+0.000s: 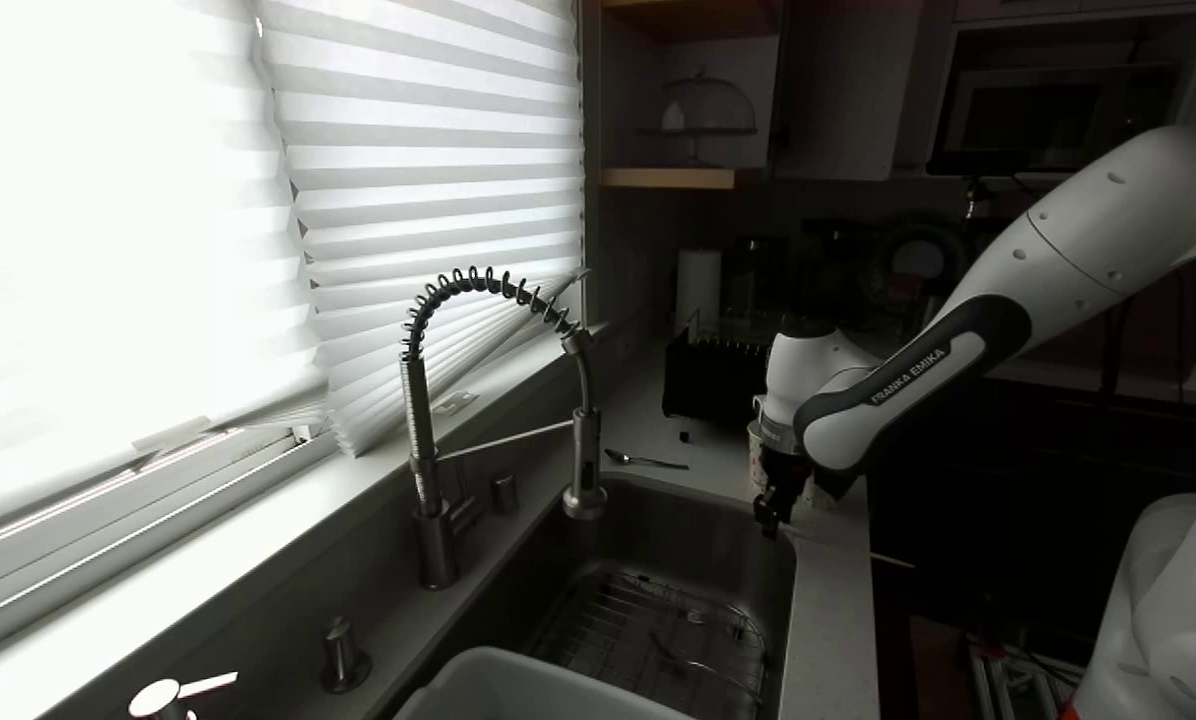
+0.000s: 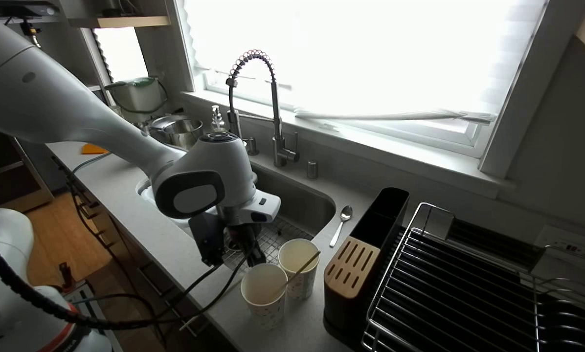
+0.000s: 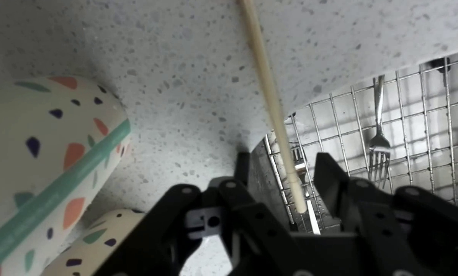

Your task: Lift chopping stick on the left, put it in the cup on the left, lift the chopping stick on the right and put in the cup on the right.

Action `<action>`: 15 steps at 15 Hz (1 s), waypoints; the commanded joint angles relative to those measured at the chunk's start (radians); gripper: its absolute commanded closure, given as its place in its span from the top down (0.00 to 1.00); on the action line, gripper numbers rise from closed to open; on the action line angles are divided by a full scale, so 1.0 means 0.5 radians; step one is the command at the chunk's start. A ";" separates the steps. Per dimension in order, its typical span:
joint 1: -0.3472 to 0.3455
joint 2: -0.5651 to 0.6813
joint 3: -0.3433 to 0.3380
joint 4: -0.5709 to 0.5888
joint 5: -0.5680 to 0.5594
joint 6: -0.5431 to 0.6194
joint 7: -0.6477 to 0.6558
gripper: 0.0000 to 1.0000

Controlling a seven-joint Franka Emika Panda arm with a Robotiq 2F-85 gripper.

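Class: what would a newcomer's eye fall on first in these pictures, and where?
Probably the bright white blinds filling the upper left of an exterior view, a spring-coiled faucet arching before them. Next comes the white robot arm, jutting in from the right edge there. In the wrist view, a pale chopstick stands out, its tip showing between the open jaws of the end effector.
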 commanded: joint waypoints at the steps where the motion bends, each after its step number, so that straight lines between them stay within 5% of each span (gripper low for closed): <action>1: -0.018 0.017 -0.007 -0.025 -0.057 0.069 0.022 0.15; 3: -0.022 0.014 -0.007 -0.023 -0.063 0.070 0.021 0.00; 9: -0.026 -0.044 -0.009 -0.015 -0.058 0.015 0.019 0.02; 15: -0.076 -0.390 0.006 0.038 -0.066 -0.135 0.036 0.02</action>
